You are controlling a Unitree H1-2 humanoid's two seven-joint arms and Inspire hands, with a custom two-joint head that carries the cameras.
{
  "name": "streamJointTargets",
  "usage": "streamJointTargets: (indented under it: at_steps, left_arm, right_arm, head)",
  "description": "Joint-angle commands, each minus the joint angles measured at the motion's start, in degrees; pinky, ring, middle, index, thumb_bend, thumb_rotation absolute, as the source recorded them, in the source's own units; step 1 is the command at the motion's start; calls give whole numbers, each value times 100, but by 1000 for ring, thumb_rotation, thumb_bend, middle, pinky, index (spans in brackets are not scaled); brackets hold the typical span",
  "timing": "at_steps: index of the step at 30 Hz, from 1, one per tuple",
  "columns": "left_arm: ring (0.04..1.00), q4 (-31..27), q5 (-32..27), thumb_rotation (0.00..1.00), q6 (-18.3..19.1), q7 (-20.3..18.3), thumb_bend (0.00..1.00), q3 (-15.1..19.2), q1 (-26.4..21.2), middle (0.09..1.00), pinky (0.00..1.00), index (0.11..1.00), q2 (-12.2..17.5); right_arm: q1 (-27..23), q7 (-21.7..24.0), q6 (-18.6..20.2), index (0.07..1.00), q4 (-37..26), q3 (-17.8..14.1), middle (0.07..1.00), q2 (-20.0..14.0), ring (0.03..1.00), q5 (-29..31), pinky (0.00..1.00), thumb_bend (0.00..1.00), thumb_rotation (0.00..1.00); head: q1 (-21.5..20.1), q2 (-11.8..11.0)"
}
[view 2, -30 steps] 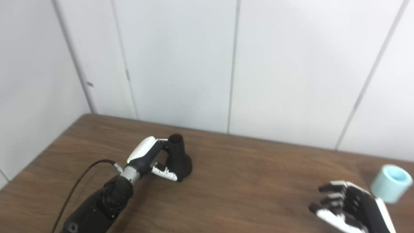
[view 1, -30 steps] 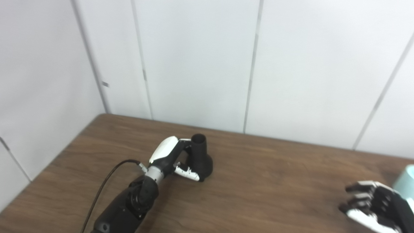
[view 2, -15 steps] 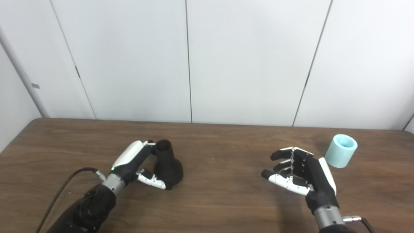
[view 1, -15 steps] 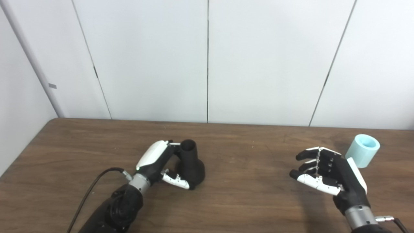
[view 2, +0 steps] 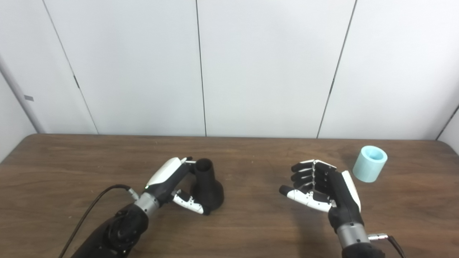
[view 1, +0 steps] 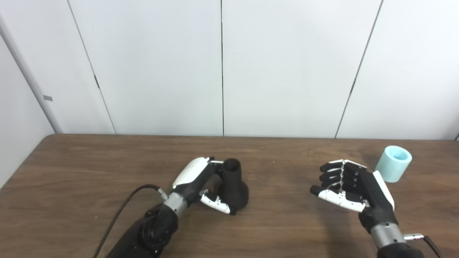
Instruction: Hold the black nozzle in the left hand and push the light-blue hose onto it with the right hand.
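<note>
Black nozzle [view 1: 233, 186] is standing upright on the brown table [view 1: 86, 179], narrow open end up, left of centre. Left hand [view 1: 200, 182] is wrapping around it, fingers and thumb closing on neck and base. Light-blue hose [view 1: 393, 163] piece is sitting at far right of table, untouched. Right hand [view 1: 353, 188] is hovering just beside it, fingers curled, holding nothing.

Bare table [view 1: 279, 200] lies between my two hands, and nothing (only wood) blocks the light-blue hose [view 1: 393, 163].
</note>
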Motion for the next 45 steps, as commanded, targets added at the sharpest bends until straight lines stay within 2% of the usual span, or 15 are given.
streamJointTargets:
  at_steps: [1,5,8,11,12,13,14,15,17,22,26,31,40,42,45]
  left_arm:
    - [636,196,93,0,-18,-411,524,-237,-22,503,1000,475,-114]
    - [638,363,93,0,-8,-474,524,-337,-86,503,1000,475,-222]
    - [642,525,140,0,-40,-476,524,-420,-144,502,1000,476,-284]
    - [644,726,207,0,-115,-430,525,-490,-203,501,1000,476,-307]
    - [645,791,220,0,-141,-416,525,-507,-219,500,1000,476,-306]
    - [645,839,222,0,-166,-411,525,-516,-228,500,1000,476,-297]
    - [646,868,220,0,-183,-407,525,-521,-233,501,1000,476,-291]
    - [646,858,204,0,-195,-412,525,-512,-214,501,1000,476,-265]
    - [646,854,169,0,-233,-411,524,-484,-182,502,1000,476,-215]
    - [646,984,186,0,-368,-315,525,-424,-153,500,1000,478,-107]
    - [646,1126,220,0,-500,-239,525,-400,-154,502,1000,477,-45]
    - [646,1482,105,0,-877,-175,525,-315,-178,502,1000,477,45]
    - [641,1585,94,0,-1026,-183,526,-330,-162,488,1000,485,101]
    - [641,1560,99,0,-1012,-189,526,-329,-158,487,1000,485,110]
    - [641,1527,118,0,-993,-186,526,-334,-140,487,1000,485,115]
  right_arm:
    - [-173,-20,-88,508,-253,-17,483,-38,457,-9,347,523,0]
    - [-131,8,-36,507,-349,-37,483,-80,461,0,345,523,0]
    - [-154,143,229,506,-617,-143,484,-284,461,125,342,523,0]
    - [-386,438,634,504,-970,-314,489,-889,482,165,347,523,0]
    - [-472,547,691,492,-1016,-314,501,-1211,548,-8,402,524,0]
    - [-557,644,728,495,-1030,-283,617,-1539,610,-257,469,519,61]
    - [-606,695,755,612,-1036,-247,705,-1750,669,-425,535,620,36]
    - [-767,804,826,685,-1016,-220,760,-2078,705,-785,577,683,20]
    - [-1056,1025,909,763,-951,-274,846,-2424,772,-1241,628,741,47]
    - [-1870,2062,925,790,-640,-1042,864,-2136,787,-1923,636,749,62]
    - [-2438,2758,925,795,-316,-1191,876,-2219,805,-2821,638,741,74]
    - [-3159,3412,924,827,898,-1133,926,-2736,850,-3792,704,782,97]
    - [-3459,3641,923,863,2180,-953,949,-2981,895,-3946,762,817,173]
    - [-3487,3616,923,879,2357,-886,954,-2997,901,-3903,761,868,208]
    - [-3535,3539,924,888,2622,-710,955,-3012,891,-3920,743,868,185]
  head:
    - [-61,-6]
    - [-212,-36]
    - [-372,-106]
    - [-549,-201]
    - [-685,-251]
    - [-853,-326]
    - [-853,-326]
    - [-1090,-407]
    - [-1300,-467]
    - [-1852,-647]
    - [-2197,-794]
    - [-2541,-950]
    - [-2581,-1005]
    - [-2581,-1005]
    - [-2491,-998]
